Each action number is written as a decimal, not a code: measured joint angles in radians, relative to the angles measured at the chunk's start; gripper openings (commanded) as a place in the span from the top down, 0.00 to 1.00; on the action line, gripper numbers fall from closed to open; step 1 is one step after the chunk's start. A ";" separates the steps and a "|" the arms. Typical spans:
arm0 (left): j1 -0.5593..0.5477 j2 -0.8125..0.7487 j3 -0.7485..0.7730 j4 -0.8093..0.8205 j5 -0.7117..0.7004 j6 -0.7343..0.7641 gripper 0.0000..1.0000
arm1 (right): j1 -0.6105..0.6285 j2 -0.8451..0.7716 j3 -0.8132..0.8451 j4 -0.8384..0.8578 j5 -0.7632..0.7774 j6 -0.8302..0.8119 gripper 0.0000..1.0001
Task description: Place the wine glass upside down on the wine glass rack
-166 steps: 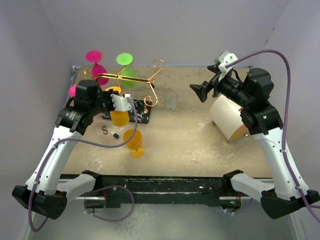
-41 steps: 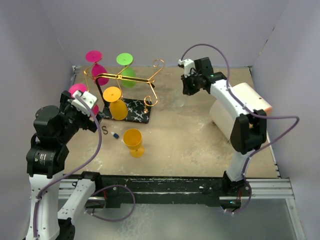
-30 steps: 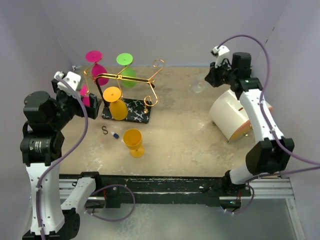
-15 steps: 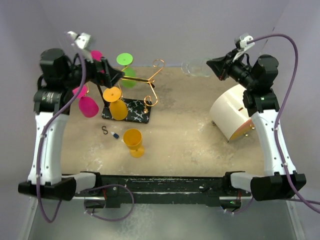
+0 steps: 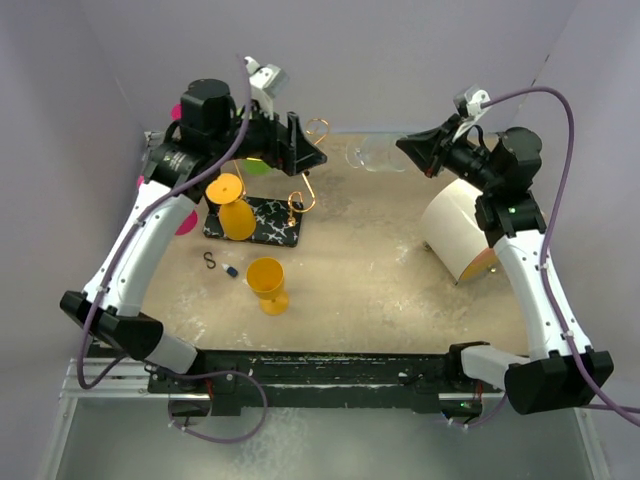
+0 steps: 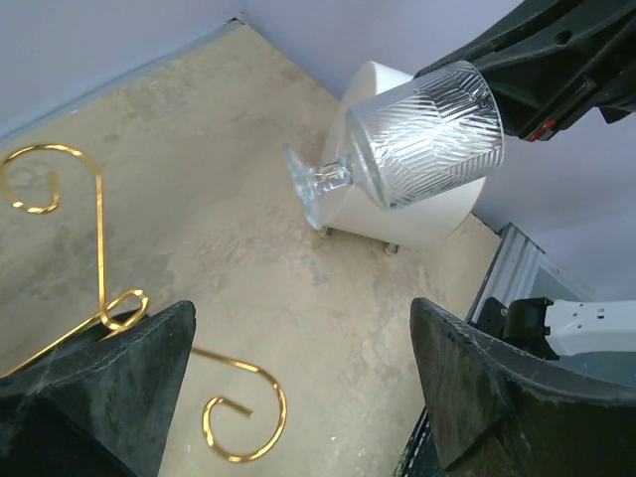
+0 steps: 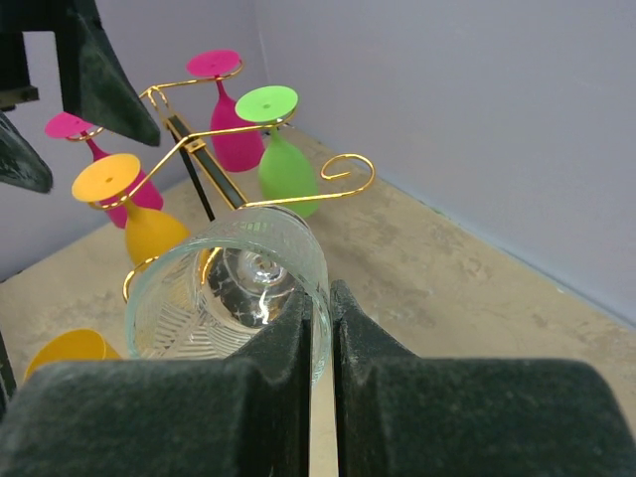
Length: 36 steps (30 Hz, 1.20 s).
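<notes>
A clear ribbed wine glass (image 5: 375, 155) hangs on its side in the air, foot toward the rack. My right gripper (image 5: 410, 150) is shut on its rim, one finger inside the bowl (image 7: 229, 288) and one outside (image 7: 321, 298). The wine glass rack (image 5: 300, 190) is gold wire on a black marbled base (image 5: 262, 222). It carries an orange glass (image 5: 232, 205), a green glass (image 7: 283, 149) and pink ones (image 7: 224, 109) upside down. My left gripper (image 5: 308, 152) hovers above the rack's right arm, open and empty (image 6: 303, 397), facing the clear glass (image 6: 417, 139).
Another orange glass (image 5: 268, 283) stands on the table in front of the rack. A small S-hook (image 5: 208, 260) and a blue bit (image 5: 231, 271) lie left of it. A white cylinder (image 5: 450, 235) lies on its side at the right. Purple walls close in the back and sides.
My left arm has swung up and to the right, over the rack, its jaws opening wide. My right arm has lifted the clear glass off the table.
</notes>
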 measured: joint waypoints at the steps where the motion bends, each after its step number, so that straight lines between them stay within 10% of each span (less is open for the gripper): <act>1: -0.021 0.016 0.010 0.006 -0.005 -0.003 0.14 | 0.000 -0.003 0.000 0.000 -0.002 -0.005 1.00; 23: -0.141 0.204 0.041 0.129 -0.040 -0.131 0.61 | 0.000 -0.008 -0.012 0.001 -0.043 -0.033 1.00; 36: -0.141 0.223 0.010 0.146 -0.039 -0.171 0.61 | 0.000 -0.008 -0.012 0.005 -0.052 -0.033 1.00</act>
